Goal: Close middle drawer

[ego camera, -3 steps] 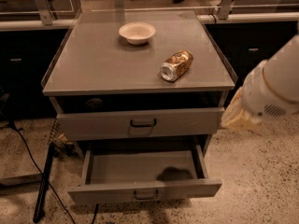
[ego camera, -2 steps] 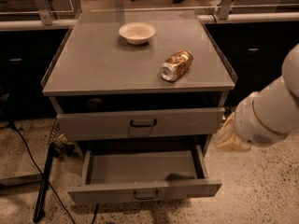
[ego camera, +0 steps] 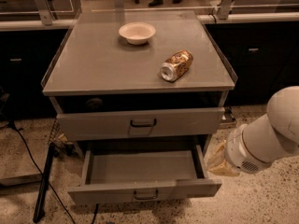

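The middle drawer (ego camera: 145,189) is a shallow grey tray, pulled far out of the cabinet, with a small dark loop handle (ego camera: 145,195) at the centre of its front. Its tray looks empty. My gripper (ego camera: 218,163) hangs at the end of the white arm (ego camera: 268,141), just beside the drawer's right front corner and slightly above its front. It holds nothing that I can see.
Above it, another grey drawer front (ego camera: 140,122) stands slightly out with a dark gap over it. On the cabinet top (ego camera: 93,64) are a white bowl (ego camera: 137,32) and a can on its side (ego camera: 176,65). Cables and a black stand (ego camera: 44,181) lie left on the floor.
My arm and gripper have moved down and to the left, from beside the upper drawer front to the right front corner of the open middle drawer. The drawer has not moved.
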You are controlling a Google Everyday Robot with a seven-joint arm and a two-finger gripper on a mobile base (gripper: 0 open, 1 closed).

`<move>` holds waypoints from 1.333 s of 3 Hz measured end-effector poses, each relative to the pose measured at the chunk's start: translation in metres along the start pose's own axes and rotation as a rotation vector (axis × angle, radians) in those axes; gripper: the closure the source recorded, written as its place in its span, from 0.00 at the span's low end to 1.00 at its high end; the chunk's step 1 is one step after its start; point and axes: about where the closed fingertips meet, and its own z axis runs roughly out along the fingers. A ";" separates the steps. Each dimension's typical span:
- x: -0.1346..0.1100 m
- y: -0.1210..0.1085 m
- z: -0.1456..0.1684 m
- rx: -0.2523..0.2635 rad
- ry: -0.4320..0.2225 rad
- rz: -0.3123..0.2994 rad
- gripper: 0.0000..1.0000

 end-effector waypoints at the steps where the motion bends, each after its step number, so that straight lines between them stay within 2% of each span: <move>1: 0.013 -0.002 0.027 0.016 -0.016 -0.018 1.00; 2: 0.045 -0.004 0.089 0.023 -0.043 -0.032 1.00; 3: 0.072 -0.011 0.159 0.017 -0.071 -0.020 1.00; 4: 0.097 0.001 0.241 -0.043 -0.092 0.013 1.00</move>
